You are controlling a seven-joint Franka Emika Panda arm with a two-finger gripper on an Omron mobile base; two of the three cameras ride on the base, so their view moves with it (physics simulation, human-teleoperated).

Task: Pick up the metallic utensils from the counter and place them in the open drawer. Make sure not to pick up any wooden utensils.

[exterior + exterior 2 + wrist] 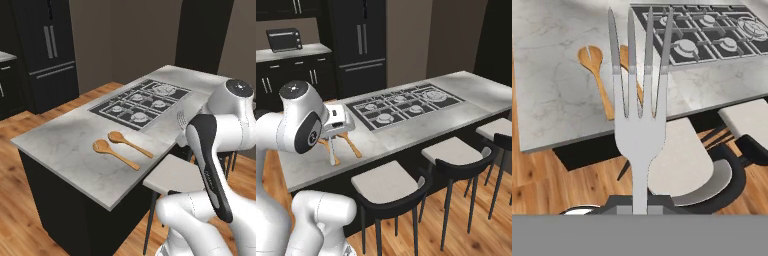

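Two wooden spoons (120, 146): lying side by side on the marbled counter (65, 145), just in front of the gas cooktop (141, 103), bowls pointing away from the stools; to be left alone.
Fork (638, 107): silver-grey, four tines, held upright in the hand view, tines standing up over the counter edge, handle running down between the fingers.
Gripper (640, 206): closed tight on the fork's handle, hanging off the counter's near edge above a stool seat (679, 157), well short of the cooktop.
Handling: thin, stiff, light; smooth metal, likely slippery; flat handle sits well between flat pads; grip low on the handle leaves the tines free but could let it pivot.
Knife: cannot place it.
Drawer: cannot place it relative to the cooktop.
Stage: fork lifted, probably being carried toward the drawer.
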